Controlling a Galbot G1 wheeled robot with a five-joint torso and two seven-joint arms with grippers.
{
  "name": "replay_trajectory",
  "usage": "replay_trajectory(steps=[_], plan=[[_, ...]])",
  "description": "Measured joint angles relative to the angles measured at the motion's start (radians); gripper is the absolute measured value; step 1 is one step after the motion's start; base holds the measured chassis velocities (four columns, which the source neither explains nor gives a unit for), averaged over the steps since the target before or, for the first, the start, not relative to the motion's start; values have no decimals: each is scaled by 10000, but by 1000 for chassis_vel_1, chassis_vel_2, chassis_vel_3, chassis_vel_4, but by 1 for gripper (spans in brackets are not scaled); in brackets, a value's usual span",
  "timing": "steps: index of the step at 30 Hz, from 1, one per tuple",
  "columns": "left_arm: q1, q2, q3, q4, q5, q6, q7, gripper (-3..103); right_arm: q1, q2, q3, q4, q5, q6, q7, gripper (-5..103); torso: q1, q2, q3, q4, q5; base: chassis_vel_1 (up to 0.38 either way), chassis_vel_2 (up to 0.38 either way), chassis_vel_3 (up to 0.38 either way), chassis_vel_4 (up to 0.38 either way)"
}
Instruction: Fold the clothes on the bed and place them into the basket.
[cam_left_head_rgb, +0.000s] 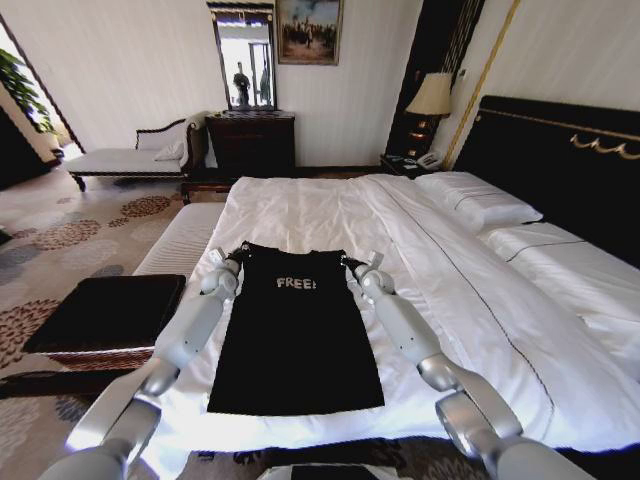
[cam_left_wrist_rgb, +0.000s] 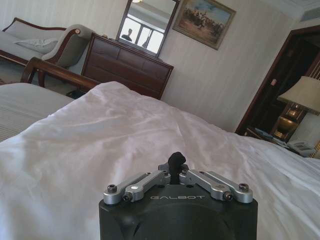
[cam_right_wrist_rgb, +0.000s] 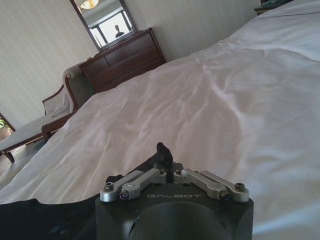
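Observation:
The black T-shirt (cam_left_head_rgb: 295, 335) with white "FREE!" lettering lies on the white bed (cam_left_head_rgb: 330, 205) with its shoulder end held up, collar away from me, its sleeves not showing. My left gripper (cam_left_head_rgb: 238, 254) sits at the shirt's left shoulder corner and my right gripper (cam_left_head_rgb: 352, 263) at the right one. Both are shut, each pinching black cloth. In the left wrist view the left gripper (cam_left_wrist_rgb: 175, 161) holds a small black tuft over the duvet (cam_left_wrist_rgb: 100, 135). In the right wrist view the right gripper (cam_right_wrist_rgb: 162, 150) pinches the shirt (cam_right_wrist_rgb: 40, 217). The basket (cam_left_head_rgb: 105, 310), black-topped with wicker sides, stands on the bench left of the bed.
A pale striped bench (cam_left_head_rgb: 180, 240) runs along the bed's left side under the basket. A chaise longue (cam_left_head_rgb: 130, 155) and a dark dresser (cam_left_head_rgb: 250, 140) stand at the far wall. Pillows (cam_left_head_rgb: 480, 205) and the black headboard (cam_left_head_rgb: 570, 160) are on the right.

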Motion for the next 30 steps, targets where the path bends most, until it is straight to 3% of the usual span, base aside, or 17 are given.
replay_trajectory(steps=[7, 9, 15, 23, 30], plan=[[1868, 340, -436, -2558, 164, -293, -511, 2, -1674, -502, 428, 2027, -168, 49, 103, 1, -2, 1, -2, 2, 0, 0, 0, 0, 0], [1976, 345, -458, -2681, 163, -319, -547, 2, -1793, -517, 456, 2124, -189, 56, 112, 1, -2, 1, -2, 2, -1, 0, 0, 0, 0], [3817, 497, -1001, -4225, 375, -576, -667, 2, -3400, -762, 827, 3290, -552, 129, 189, 1, -1, 1, -2, 1, 2, 0, 0, 0, 0], [6102, 492, -2037, -5754, 1093, -806, -376, 2, -5164, -1017, 1366, 4878, -839, 260, 248, 1, -2, 2, -2, 2, 3, 0, 0, 0, 0], [8385, -42, -2878, -6626, 2016, -1174, 131, 2, -6965, -555, 1764, 5961, -1798, 522, 195, 1, -1, 3, -2, 2, 2, 0, 0, 0, 0]])
